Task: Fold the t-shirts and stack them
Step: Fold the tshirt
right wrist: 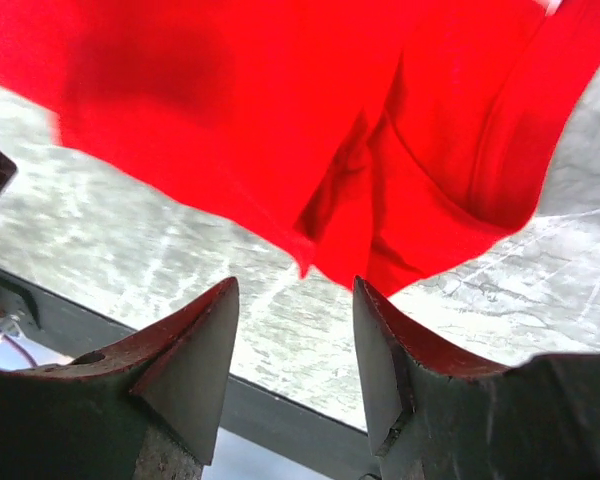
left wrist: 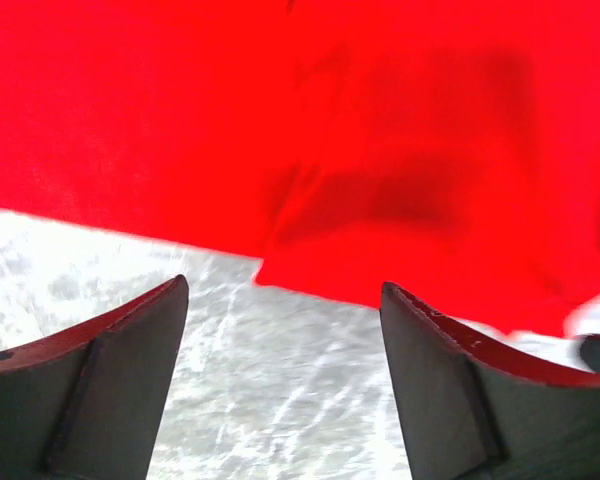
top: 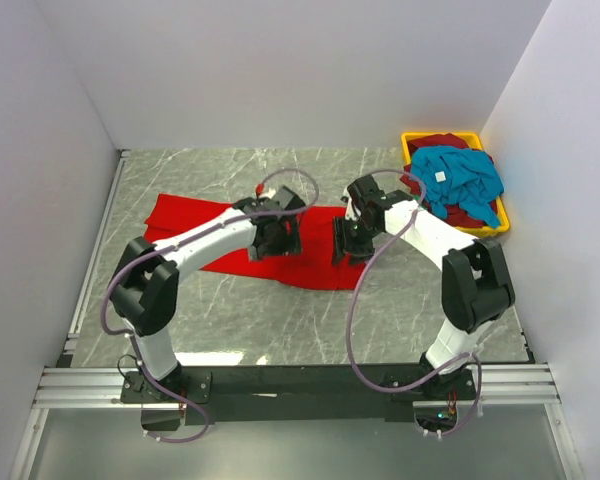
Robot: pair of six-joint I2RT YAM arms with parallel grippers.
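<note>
Red t-shirt [top: 185,222] spread flat across the middle of the bench [top: 280,320], near hem running diagonally. Bare marble lies between the hem and the arm bases; walls close three sides. Left claw [left wrist: 285,290] and right claw [right wrist: 295,285] both have fingers apart, gripping nothing, tips over the red t-shirt just inside the hem. Teal t-shirt [top: 468,180] is heaped in the yellow bin [top: 406,150] in the far right corner.

Reaches both arms from the near edge of the table [top: 280,325] toward its middle, elbows bent outward. Holds left gripper [left wrist: 285,285] low with jaws spread wide, right gripper [right wrist: 295,285] near it, jaws parted less, both empty.
</note>
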